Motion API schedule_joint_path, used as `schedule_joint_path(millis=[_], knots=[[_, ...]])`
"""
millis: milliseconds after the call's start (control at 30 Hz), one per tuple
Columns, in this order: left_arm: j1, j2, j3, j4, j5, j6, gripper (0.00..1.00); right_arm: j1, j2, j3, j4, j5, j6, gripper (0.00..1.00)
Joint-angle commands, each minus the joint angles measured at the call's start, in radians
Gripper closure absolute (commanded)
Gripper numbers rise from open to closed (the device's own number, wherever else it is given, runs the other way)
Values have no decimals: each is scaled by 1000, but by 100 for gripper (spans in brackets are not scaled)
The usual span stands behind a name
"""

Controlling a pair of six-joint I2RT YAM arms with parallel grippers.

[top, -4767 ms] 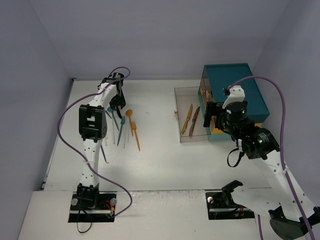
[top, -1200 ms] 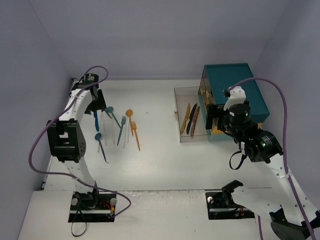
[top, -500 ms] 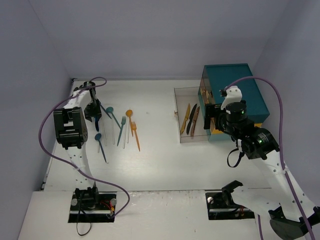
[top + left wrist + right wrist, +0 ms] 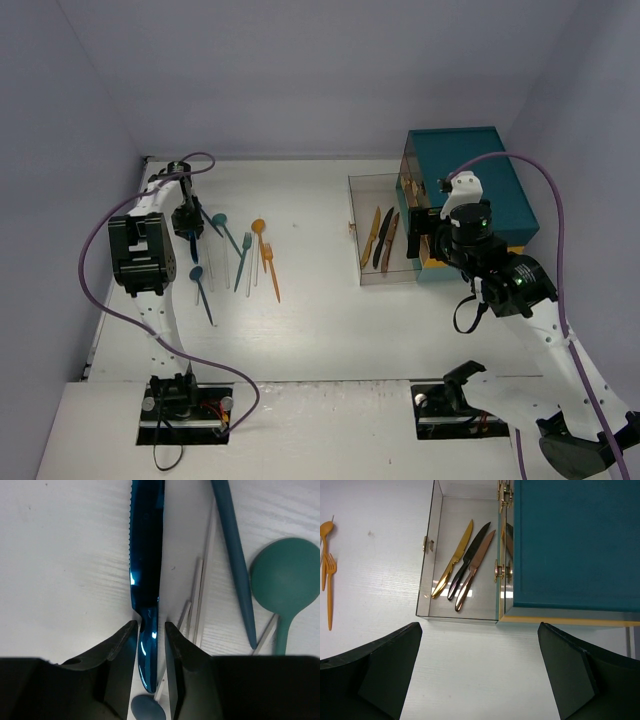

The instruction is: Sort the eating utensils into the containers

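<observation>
A glossy blue knife (image 4: 147, 555) lies on the white table, its handle between the fingers of my left gripper (image 4: 151, 627). The jaws stand narrow and close on both sides, with a thin strip of table still showing at the right finger. In the top view this gripper (image 4: 187, 228) is at the far left over the spread of utensils. My right gripper (image 4: 479, 630) hangs wide open and empty near the clear container (image 4: 427, 580), which holds a gold knife (image 4: 452, 562), a dark knife (image 4: 469, 560) and a copper knife (image 4: 476, 565).
Beside the blue knife lie a teal spoon (image 4: 285, 575), a blue-grey handle (image 4: 235, 555), clear utensils (image 4: 200, 595) and a blue spoon bowl (image 4: 147, 707). Further right are an orange spoon (image 4: 258, 228) and orange fork (image 4: 270, 265). A teal chest (image 4: 470, 170) adjoins the container.
The left arm has moved sideways over the blue knife and its jaws have narrowed around the handle. A third knife, the dark one, now lies in the container. The right arm has barely moved.
</observation>
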Motion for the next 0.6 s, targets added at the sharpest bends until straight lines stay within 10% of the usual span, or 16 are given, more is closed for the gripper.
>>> schedule_joint_path(millis=[0,567], knots=[[7,13,-20,65,38,-2,76,-6,9,45,44,-10,-6,0],[76,-97,-128,77,8,-20,100,-6,-1,40,44,-21,6,0]])
